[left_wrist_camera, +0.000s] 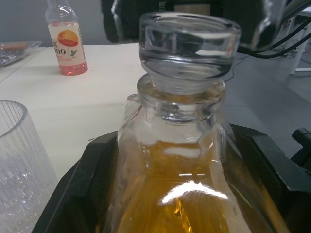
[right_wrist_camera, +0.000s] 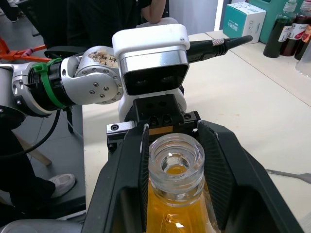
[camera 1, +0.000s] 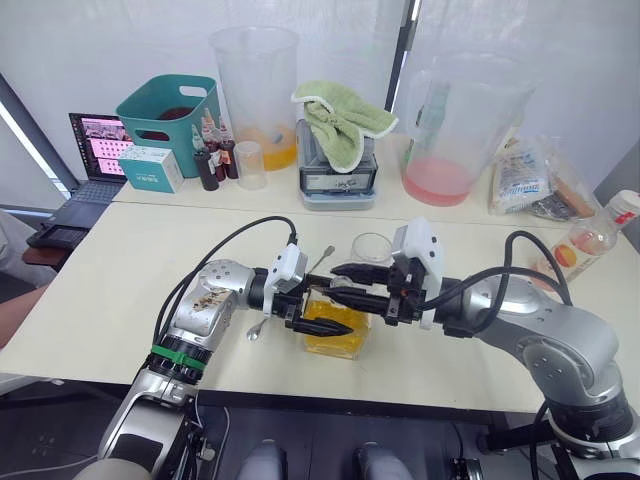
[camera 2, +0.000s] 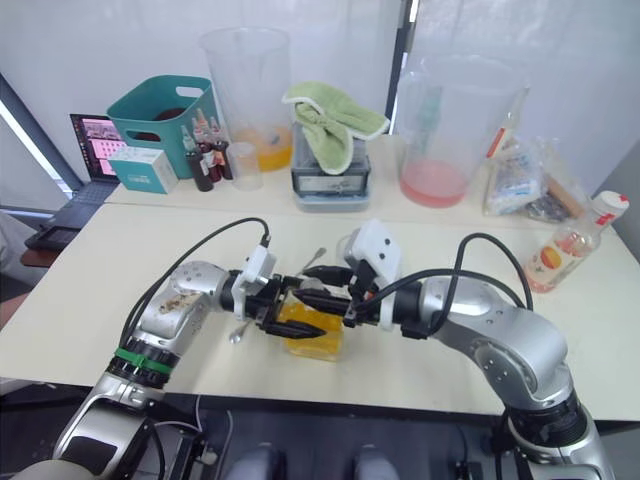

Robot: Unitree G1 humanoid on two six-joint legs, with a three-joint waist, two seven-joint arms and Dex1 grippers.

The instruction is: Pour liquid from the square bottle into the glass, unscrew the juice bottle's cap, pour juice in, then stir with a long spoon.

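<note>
The left (camera 1: 325, 322) gripper pinches the square bottle (camera 1: 335, 330) at the table's (camera 1: 120, 270) near edge, the right closes on the stopper (left_wrist_camera: 189, 46), still in; the glass (camera 1: 372, 250) stands just behind it. Opposing pulls could twist the slick bottle loose and spill, or knock the glass

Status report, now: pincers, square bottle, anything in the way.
Left pincer clamped on the square bottle, upright on the table; right pincer closing on its stopper. Stopper in neck. Glass just behind, long spoon beside it. Juice bottle far right, untouched.
</note>
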